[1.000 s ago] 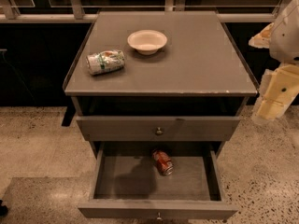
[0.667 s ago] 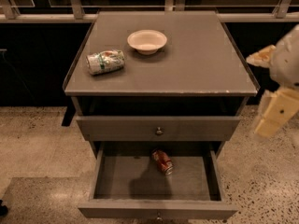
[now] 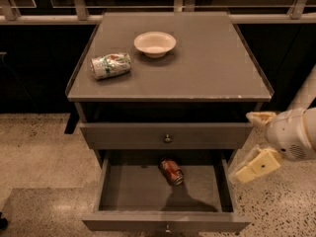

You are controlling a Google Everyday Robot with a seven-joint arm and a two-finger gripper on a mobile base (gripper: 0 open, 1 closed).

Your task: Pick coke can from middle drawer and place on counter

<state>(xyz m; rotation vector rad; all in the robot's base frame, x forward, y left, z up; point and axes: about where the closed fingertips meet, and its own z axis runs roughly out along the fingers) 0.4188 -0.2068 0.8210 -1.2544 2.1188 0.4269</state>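
Gripper point(image 3: 254, 142) spread beside middle drawer point(image 3: 132, 189); coke can point(image 3: 171, 171) inside; bowl point(image 3: 154, 43) on counter point(image 3: 210, 68).

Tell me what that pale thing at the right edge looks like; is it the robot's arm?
Yes. The arm is a smooth white tube ending in a rounded white wrist housing with a patch of small holes. The gripper, just right of the middle drawer, has two blocky pale-yellow fingers; one bears a small dark dot. No cables show.

Cans: 2, coke can point(image 3: 171, 171) and green can point(image 3: 110, 65). Bowl point(image 3: 154, 43): 1. Drawers: 2, middle drawer point(image 3: 129, 194) and upper drawer point(image 3: 123, 135). Counter point(image 3: 207, 68): 1. Gripper point(image 3: 245, 146): 1, near right, fingers apart.
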